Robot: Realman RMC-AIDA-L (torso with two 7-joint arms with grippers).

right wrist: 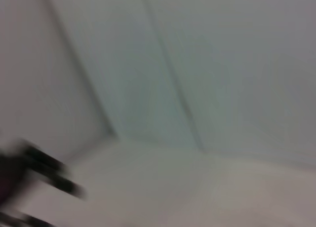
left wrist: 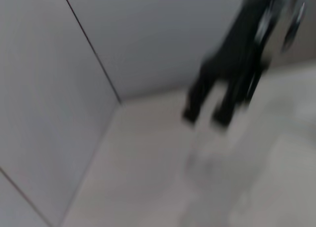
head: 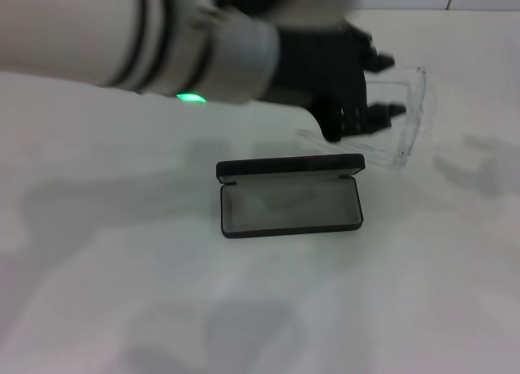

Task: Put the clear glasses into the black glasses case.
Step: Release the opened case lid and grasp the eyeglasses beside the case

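The clear glasses (head: 413, 118) lie to the right of and behind the black glasses case (head: 290, 198), their lens on the right and a thin arm pointing back toward the case. The case lies open on the white table, grey lining up, with nothing in it. My left arm reaches across from the left. Its gripper (head: 387, 86) is open, with its fingertips (head: 392, 110) well above the glasses. They do not touch. In the left wrist view the left gripper (left wrist: 206, 118) hangs over a faint clear shape. My right gripper shows at the lower left of the right wrist view.
The table (head: 122, 293) is white, and a pale wall runs along its far edge (head: 479, 4). A dark blurred shape (right wrist: 44, 175) sits low in the right wrist view; it is my right gripper.
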